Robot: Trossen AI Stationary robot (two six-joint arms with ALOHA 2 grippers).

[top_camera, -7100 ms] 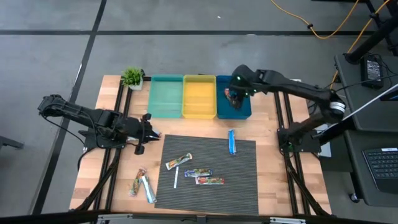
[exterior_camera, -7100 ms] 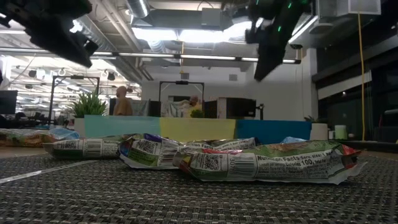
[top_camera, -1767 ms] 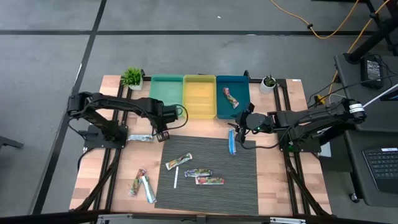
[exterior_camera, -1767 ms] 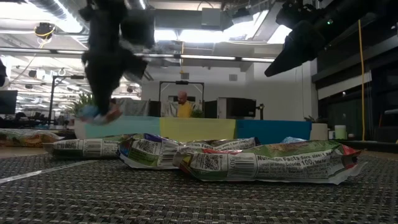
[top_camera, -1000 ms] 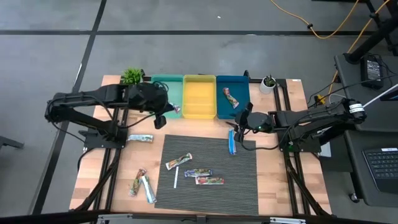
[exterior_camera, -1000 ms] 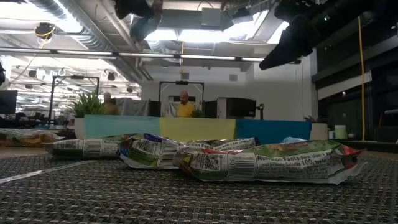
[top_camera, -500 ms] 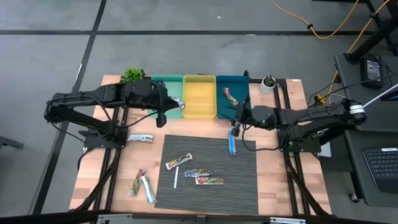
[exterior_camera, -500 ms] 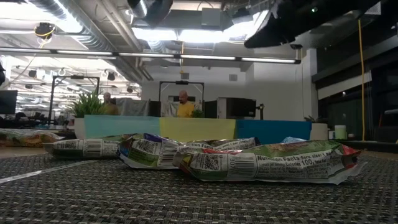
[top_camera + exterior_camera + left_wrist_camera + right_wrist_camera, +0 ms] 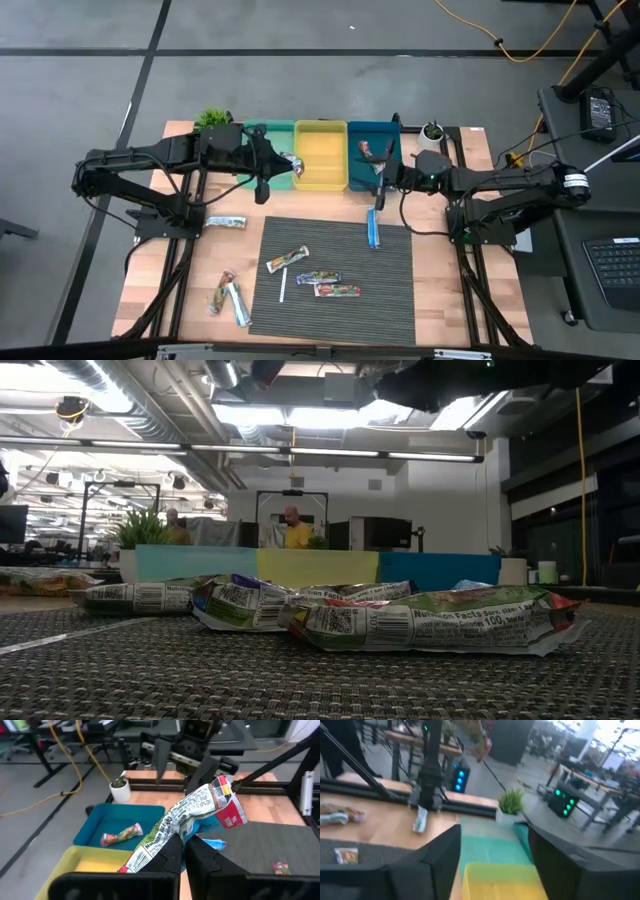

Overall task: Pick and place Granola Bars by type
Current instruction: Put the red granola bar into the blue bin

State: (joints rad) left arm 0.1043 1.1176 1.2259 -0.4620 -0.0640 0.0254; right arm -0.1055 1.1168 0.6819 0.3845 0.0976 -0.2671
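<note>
My left gripper (image 9: 278,168) is shut on a white, red and green granola bar (image 9: 190,815) above the border between the green tray (image 9: 262,152) and the yellow tray (image 9: 321,155). My right gripper (image 9: 492,865) stands open and level, with nothing between its fingers, over the near edge of the blue tray (image 9: 390,160), where a multicoloured bar (image 9: 372,153) lies flat. A blue bar (image 9: 373,230) lies at the mat's far edge. Three multicoloured bars (image 9: 318,277) lie on the mat. My left gripper pinches the bar about its middle (image 9: 176,836) between its two fingers, which lie across it. The bar is lifted clear of the trays and slants, its red end (image 9: 229,809) sticking out beyond the fingers and its white end (image 9: 134,864) on their other side.
A dark ribbed mat (image 9: 390,300) covers the table's near middle, with a thin white stick (image 9: 283,287) on it. More bars lie on the wood at the left (image 9: 226,222) and near left (image 9: 228,297). Small potted plants stand at the far left (image 9: 212,120) and far right (image 9: 432,131).
My right gripper has risen from over the blue bar, swung toward the far edge to the blue tray's near edge, and tipped up to level. My left gripper has tipped upward and shifted slightly right with its bar, toward the yellow tray.
</note>
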